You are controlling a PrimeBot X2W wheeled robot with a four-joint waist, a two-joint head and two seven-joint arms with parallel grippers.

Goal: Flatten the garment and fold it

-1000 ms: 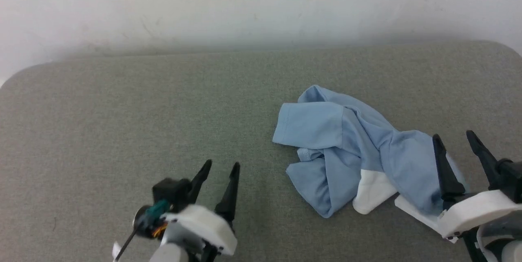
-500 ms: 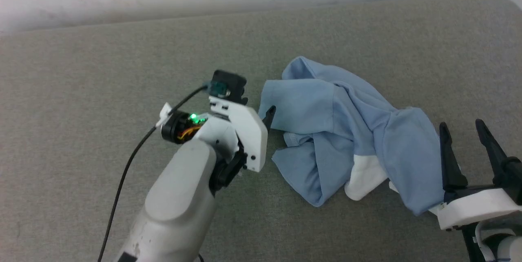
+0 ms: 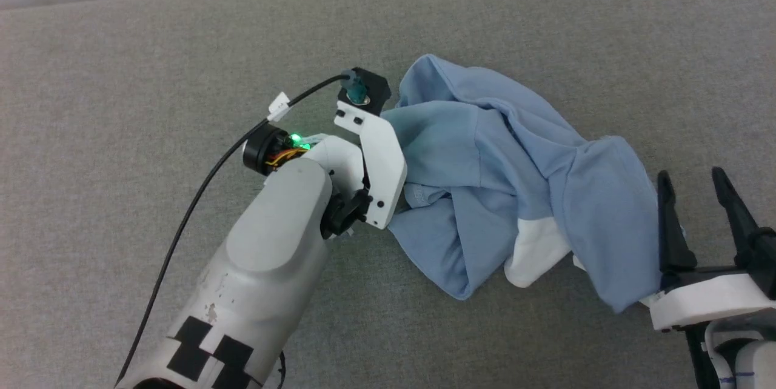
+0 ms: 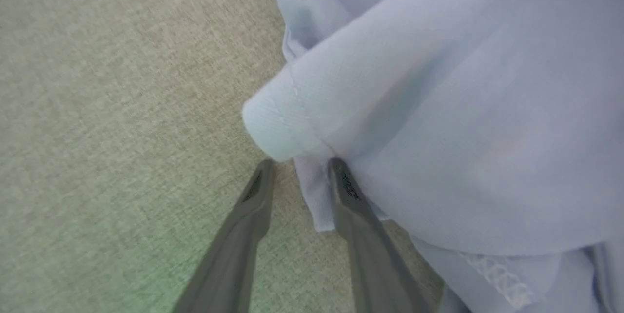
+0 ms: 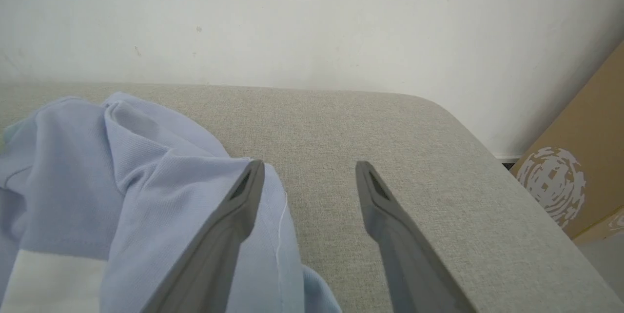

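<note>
Light blue garment [image 3: 485, 152], crumpled right of centre on the surface [image 3: 121, 74]. Narrow-gapped left claw [image 4: 301, 163] straddles a hem [image 4: 312, 201], right claw [image 5: 309, 162] is wide. Pinching two layers would probably keep it bunched.

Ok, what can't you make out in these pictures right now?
Fingertips of the left gripper: head view, hidden behind its own white wrist mount; left wrist view, the garment's blurred sleeve hem overhangs them, so contact is unclear.
Garment's near right corner: head view, behind the right gripper.
Garment's full outline: buried in its own folds; right wrist view cuts it off at the left and bottom edges.
</note>
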